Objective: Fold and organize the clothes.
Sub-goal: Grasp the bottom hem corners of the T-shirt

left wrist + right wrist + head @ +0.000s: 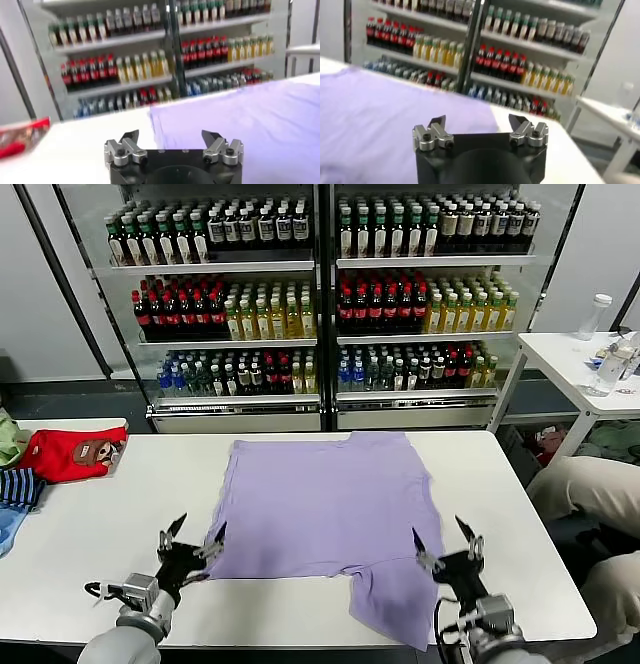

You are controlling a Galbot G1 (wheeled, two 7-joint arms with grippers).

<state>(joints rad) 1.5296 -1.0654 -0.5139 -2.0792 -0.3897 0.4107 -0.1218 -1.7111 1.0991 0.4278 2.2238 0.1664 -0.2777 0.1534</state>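
plain lavender t-shirt, white table — red garment

matt lavender cloth t-shirt; smooth white table

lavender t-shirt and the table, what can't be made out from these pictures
- Lavender T-shirt: head view shows only a plain side; the face against the white table is hidden by the shirt itself.
- Blue-striped garment: cut off by the head view's left edge.
- Red garment: its brown print is too small to read; blurred in the left wrist view.
- Left gripper and right gripper: both open, empty; arms cut off at the bottom edge.
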